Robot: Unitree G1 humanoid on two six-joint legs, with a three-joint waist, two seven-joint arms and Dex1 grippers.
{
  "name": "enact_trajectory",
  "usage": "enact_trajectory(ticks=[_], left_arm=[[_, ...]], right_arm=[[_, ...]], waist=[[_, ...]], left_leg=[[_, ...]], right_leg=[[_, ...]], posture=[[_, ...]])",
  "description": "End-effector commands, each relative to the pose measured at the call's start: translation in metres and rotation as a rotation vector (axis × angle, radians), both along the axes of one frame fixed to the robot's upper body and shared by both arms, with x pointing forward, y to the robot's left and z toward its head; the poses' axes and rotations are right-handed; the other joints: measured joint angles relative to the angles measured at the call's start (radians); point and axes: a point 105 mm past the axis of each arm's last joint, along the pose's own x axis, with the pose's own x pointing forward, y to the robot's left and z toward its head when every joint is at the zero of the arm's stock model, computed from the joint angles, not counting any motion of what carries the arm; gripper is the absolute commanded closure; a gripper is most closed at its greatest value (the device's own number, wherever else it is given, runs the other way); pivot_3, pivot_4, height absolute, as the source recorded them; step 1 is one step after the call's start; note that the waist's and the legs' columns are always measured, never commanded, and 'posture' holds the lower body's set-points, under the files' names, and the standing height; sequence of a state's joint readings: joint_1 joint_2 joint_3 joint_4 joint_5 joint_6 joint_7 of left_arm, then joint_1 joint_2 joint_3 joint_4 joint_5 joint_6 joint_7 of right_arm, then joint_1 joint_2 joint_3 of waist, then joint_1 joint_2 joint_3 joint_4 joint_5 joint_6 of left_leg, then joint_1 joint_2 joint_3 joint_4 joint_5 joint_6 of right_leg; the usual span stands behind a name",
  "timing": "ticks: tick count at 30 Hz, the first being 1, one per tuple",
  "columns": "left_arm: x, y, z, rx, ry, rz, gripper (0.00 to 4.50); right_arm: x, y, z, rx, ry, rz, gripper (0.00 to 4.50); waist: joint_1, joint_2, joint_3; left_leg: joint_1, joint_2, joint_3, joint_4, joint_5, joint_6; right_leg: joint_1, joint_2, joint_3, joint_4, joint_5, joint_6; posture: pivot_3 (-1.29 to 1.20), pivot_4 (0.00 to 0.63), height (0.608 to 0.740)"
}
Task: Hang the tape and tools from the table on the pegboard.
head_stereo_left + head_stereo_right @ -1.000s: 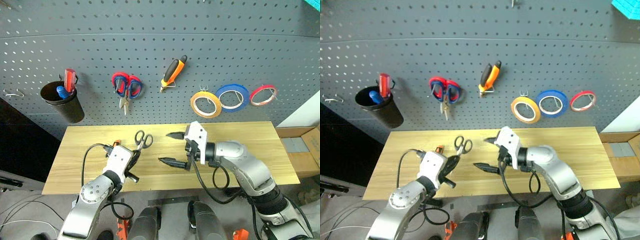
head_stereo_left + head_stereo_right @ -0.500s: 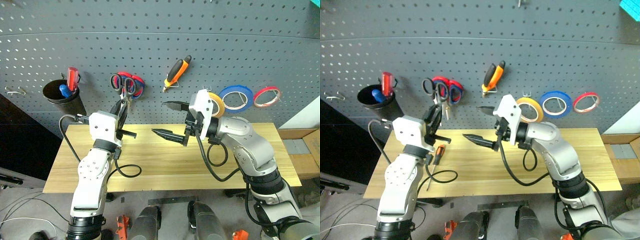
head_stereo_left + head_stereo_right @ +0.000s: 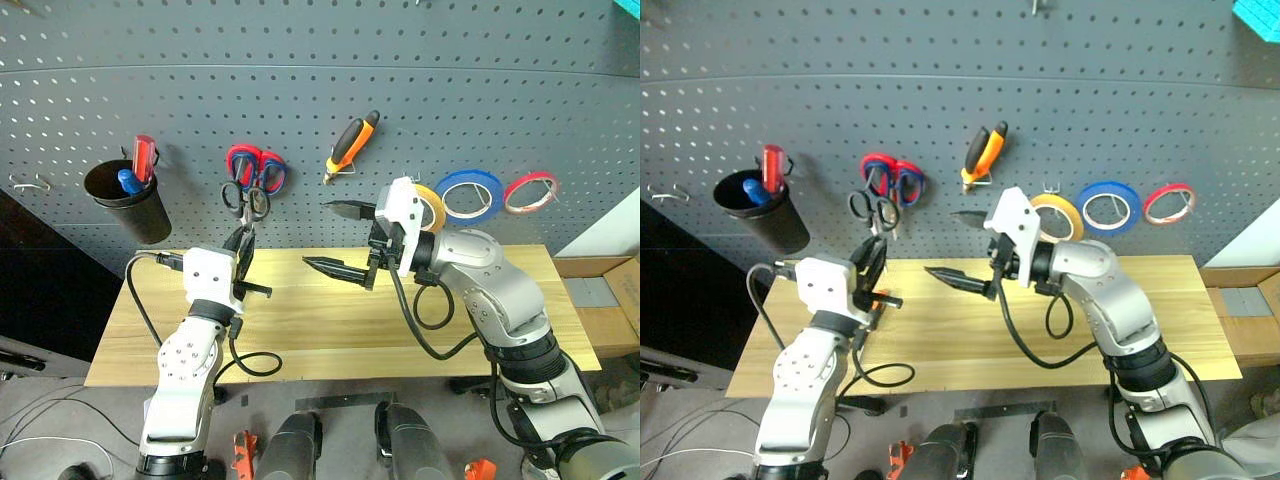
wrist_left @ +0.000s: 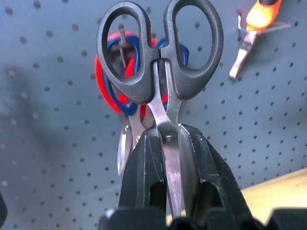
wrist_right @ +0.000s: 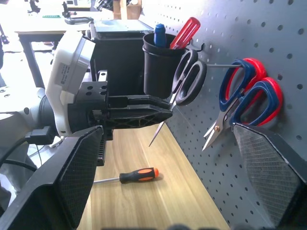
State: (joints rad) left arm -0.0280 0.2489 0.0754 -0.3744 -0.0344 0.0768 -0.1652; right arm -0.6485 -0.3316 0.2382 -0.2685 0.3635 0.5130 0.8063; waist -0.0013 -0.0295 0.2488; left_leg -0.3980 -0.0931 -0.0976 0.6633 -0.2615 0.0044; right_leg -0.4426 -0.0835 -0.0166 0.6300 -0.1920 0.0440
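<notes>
The left tool (image 4: 165, 158) is clamped on the blades of the small steel scissors (image 4: 160, 57), with the black loops standing free above the fingers. That hold makes sense: a loop has to stay clear if it is to slip over a hook. The loops sit just in front of the red-handled scissors (image 3: 256, 170) already hanging on the pegboard (image 3: 320, 90), and a bare metal peg (image 5: 216, 65) juts out beside them (it looks like the intended hook, though I cannot tell whether a loop has caught it yet).

The right tool (image 3: 345, 238) hovers over the surface (image 3: 330, 320) with its fingers spread wide and nothing between them, turned toward the left arm, apparently waiting its turn.

Farther out, the orange-and-black pliers (image 3: 350, 145) and the yellow-tan tape (image 3: 432, 205) already hang on the board beside the blue ring (image 3: 470, 195) and red ring (image 3: 528, 190). The slim screwdriver (image 5: 127, 176) lies flat on the wood, probably the last item to hang.
</notes>
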Motion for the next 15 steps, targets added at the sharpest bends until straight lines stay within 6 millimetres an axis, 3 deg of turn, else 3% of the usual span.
enact_trajectory(ticks=[1, 8, 15], left_arm=[[-0.002, -0.004, 0.02, 0.009, -0.081, -0.002, 4.4], [0.0, -0.004, 0.027, 0.021, -0.113, 0.018, 4.4], [0.007, -0.003, 0.012, 0.029, -0.048, 0.049, 4.4]], right_arm=[[-0.006, 0.004, 0.009, 0.006, -0.056, 0.029, 0.0], [-0.007, 0.006, 0.009, 0.001, -0.063, 0.036, 0.0], [-0.011, 0.009, 0.021, 0.057, -0.069, 0.053, 0.0]], waist=[[0.0, 0.0, 0.0], [0.0, 0.0, -0.001], [0.0, 0.0, -0.001]], left_leg=[[0.0, 0.0, 0.0, 0.0, 0.0, 0.0], [0.0, 0.0, 0.0, 0.0, 0.0, 0.0], [0.0, 0.0, 0.0, 0.0, 0.0, 0.0]], right_leg=[[0.0, 0.0, 0.0, 0.0, 0.0, 0.0], [0.0, 0.0, 0.0, 0.0, 0.0, 0.0], [0.0, 0.0, 0.0, 0.001, 0.0, 0.0]], posture=[[0.0, 0.195, 0.74], [0.0, 0.185, 0.74], [0.0, 0.183, 0.74]])
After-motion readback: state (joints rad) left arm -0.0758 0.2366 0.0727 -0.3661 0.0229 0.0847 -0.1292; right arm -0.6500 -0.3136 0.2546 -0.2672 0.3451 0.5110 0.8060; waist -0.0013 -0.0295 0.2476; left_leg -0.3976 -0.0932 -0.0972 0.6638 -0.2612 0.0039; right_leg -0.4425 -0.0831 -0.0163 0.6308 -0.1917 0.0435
